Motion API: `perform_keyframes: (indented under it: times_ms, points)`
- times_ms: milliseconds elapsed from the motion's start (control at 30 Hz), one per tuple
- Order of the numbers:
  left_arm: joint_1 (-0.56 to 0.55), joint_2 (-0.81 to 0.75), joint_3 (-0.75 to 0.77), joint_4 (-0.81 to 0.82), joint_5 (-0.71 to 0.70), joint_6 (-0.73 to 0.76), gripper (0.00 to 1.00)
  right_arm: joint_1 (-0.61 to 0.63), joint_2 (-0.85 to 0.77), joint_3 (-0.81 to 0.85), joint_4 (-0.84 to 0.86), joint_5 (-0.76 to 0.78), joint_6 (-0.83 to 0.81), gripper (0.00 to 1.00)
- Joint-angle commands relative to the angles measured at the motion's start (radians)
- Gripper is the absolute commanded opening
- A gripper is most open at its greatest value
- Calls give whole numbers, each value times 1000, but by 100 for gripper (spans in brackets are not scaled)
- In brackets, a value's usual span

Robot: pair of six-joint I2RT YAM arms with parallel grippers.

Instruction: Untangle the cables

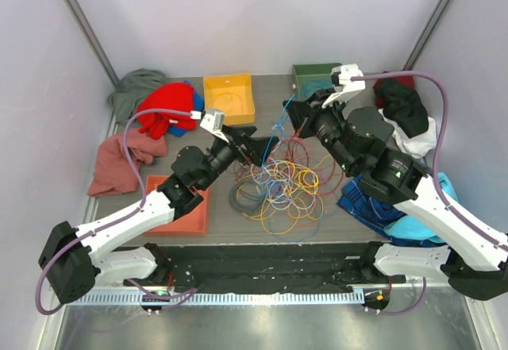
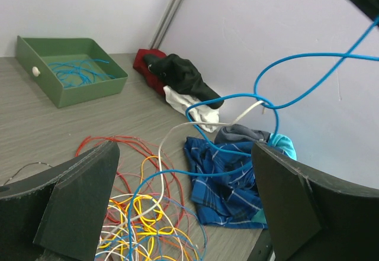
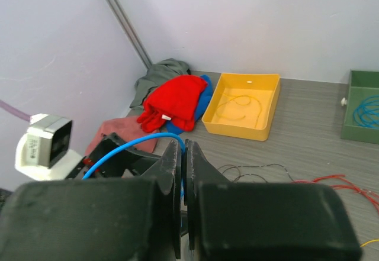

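Centrally, above tangled cables on the tabletop, the right end effector clamps a blue cable; the left end effector gapes wide.

Blue cable end within right hand

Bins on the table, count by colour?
Yellow bin: 1
Green bin: 1
Orange bin: 1
Total: 3
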Motion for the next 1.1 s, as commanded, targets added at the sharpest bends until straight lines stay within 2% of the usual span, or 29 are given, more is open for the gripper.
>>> perform_keyframes:
  times_ms: [0,133,233,267,333,367,500,567,700,800,967,1067]
  points:
    - [2,21,47,101,19,16,99,1,-28,34,28,-58,41,1]
    - [3,62,70,110,-16,36,99,1,-28,45,21,-106,70,1]
    - [2,93,87,138,-30,46,88,2,-37,45,19,-132,87,1]
    - [2,108,92,149,-20,44,68,2,-40,41,19,-134,91,1]
    - [3,125,121,155,-3,50,38,2,-52,35,19,-129,91,1]
    - [3,133,135,130,-21,50,1,2,-57,28,18,-123,85,1]
    - [32,175,236,-176,-108,47,0,1,-84,33,1,-52,47,1]
    - [77,189,221,-302,-106,-33,0,2,-103,47,4,-9,10,1]
    - [240,214,97,-345,-24,-225,0,2,-115,80,1,57,-49,1]
    - [296,235,48,-417,-17,-295,0,2,-121,107,1,95,-86,1]
    - [315,301,70,-598,-12,-326,0,1,-120,139,2,124,-122,1]
    - [315,330,92,-637,17,-329,0,2,-112,134,4,144,-140,1]
